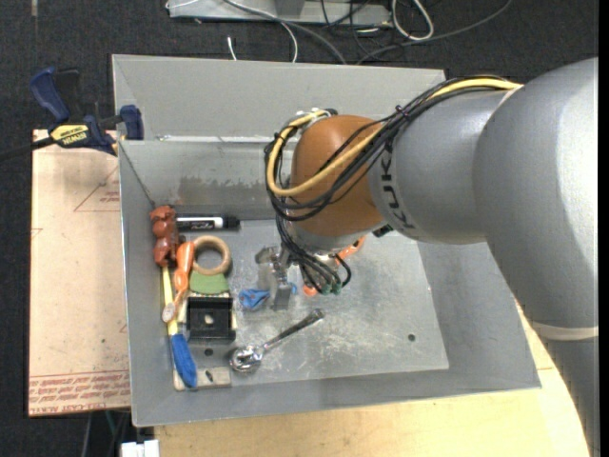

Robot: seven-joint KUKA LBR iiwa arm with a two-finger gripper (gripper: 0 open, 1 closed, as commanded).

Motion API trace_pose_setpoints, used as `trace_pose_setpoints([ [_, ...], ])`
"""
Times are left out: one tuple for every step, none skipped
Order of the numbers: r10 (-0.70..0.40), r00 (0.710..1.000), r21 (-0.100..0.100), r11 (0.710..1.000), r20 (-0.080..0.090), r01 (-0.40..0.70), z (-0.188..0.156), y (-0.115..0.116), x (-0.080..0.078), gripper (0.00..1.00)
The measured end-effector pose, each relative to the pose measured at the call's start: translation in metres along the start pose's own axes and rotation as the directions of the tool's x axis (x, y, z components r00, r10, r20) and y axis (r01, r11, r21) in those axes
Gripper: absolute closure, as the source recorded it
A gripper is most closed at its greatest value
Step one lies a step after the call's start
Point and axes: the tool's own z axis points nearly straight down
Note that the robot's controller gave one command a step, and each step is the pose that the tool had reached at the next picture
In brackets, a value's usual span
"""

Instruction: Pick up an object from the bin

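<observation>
**Gripper low at mid-bin, small blue piece at its lower-left edge**

The gripper hangs close above the floor of the grey bin, just left of the frame's centre, under the arm's orange wrist cover and cable loops. You cannot tell from here whether it is open or closed, and nothing can be seen held in it.

The nearest thing is a small blue piece, lying just beside the gripper's tip, to the lower left. It may be touching; the view does not settle that. It is short and lumpy, with no clear long axis.

Below both lies a metal spoon. Its bowl is at the lower left and its handle runs up to the right, ending near the gripper but apart from it.

If the blue piece is your pick, the move looks like a small shift to the lower left before closing. The floor there is bare scuffed metal with room on the right. On the left, a heap lines the wall, with a tape roll and a black box nearest, so watch that side.
</observation>
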Motion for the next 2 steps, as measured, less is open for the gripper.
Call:
trace_pose_setpoints([
  [0.0,1.0,0.0,1.0,-0.002,0.0,-0.026,0.0,0.0,1.0],
  [0.0,1.0,0.0,1.0,-0.005,0.0,-0.064,0.001,0.0,1.0],
])
